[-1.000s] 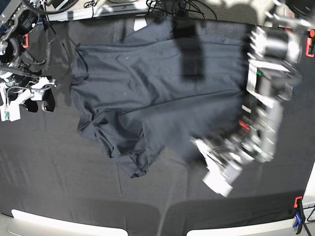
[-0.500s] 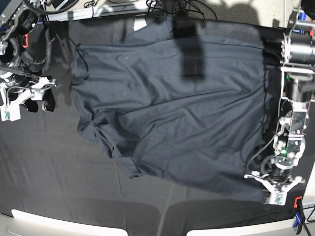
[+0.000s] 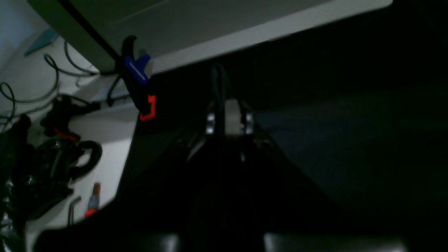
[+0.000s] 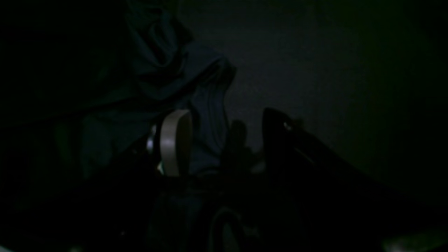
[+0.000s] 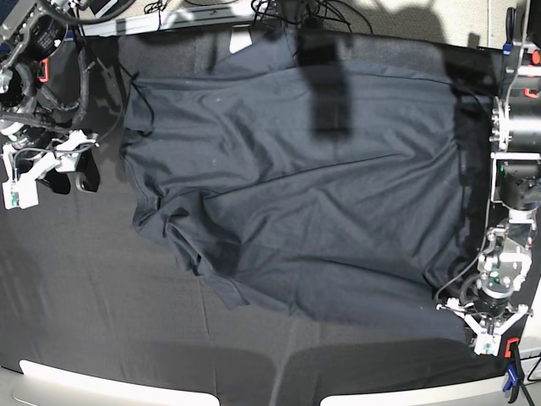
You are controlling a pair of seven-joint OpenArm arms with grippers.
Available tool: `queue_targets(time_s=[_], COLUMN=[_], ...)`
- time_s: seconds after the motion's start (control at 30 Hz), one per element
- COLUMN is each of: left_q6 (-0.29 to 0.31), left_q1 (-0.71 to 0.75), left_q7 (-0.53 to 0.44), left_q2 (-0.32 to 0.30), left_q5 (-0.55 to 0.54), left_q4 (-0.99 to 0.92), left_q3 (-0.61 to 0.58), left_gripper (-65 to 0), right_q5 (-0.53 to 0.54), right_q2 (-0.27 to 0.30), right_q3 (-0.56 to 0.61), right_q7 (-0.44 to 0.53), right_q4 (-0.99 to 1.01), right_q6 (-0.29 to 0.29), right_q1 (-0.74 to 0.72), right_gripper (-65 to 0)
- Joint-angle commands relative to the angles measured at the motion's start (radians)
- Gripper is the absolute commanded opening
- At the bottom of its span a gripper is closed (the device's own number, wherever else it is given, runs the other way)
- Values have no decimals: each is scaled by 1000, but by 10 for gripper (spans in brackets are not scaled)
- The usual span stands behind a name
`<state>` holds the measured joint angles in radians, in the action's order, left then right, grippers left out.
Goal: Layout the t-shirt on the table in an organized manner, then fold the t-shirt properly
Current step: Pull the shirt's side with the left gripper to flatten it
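The dark navy t-shirt [image 5: 296, 186] lies spread and wrinkled over most of the black table [image 5: 84, 296]. One sleeve is bunched at the front left. My left gripper [image 5: 483, 337] is at the table's front right corner, shut on the t-shirt's lower corner. In the left wrist view its fingers [image 3: 227, 120] are pressed together over dark cloth. My right gripper [image 5: 51, 179] hangs open at the table's left side, apart from the shirt's edge. In the dim right wrist view, this gripper [image 4: 227, 140] has spread fingers and a crumpled fold of the t-shirt [image 4: 206, 101] ahead of it.
An orange and blue clamp [image 5: 510, 364] grips the front right corner and shows again in the left wrist view [image 3: 140, 87]. Another orange clamp [image 5: 42, 69] sits far left. Cables [image 5: 296, 13] run along the far edge. A dark blurred bar [image 5: 330, 85] overlaps the shirt's upper part.
My left gripper has travelled from the table's front middle to the front right corner, dragging the t-shirt's corner along and spreading the cloth rightward. My right arm has barely moved.
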<state>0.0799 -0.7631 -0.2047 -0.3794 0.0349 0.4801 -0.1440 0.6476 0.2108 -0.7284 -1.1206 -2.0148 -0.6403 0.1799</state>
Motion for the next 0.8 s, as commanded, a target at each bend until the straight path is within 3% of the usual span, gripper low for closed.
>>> queue_targets(time_s=[0.0,0.33,0.5,0.77], left_q6=[-17,-43,-110,-110], left_q1=[-44,-73,-98,-119], left_q7=[-33,-29,-28,-17], left_q2=[-12,-18,-20,-20], left_q5=[2,44,43,43], left_q4=[18,18,18,18], left_q3=[5,5,5,5], left_gripper=[-650,-650,-650,-650], right_q5=[15,15,15,15], right_q2=[14,17,16,16], right_q3=[-3,-3,-3,-3], right_q7=[13,13,13,13], right_q4=[-14,-14,-14,-14], right_q6=[-19,-18,-19,-19], right_q1=[-11,-11,-11,-11], right_gripper=[-336,-336,-336,-336])
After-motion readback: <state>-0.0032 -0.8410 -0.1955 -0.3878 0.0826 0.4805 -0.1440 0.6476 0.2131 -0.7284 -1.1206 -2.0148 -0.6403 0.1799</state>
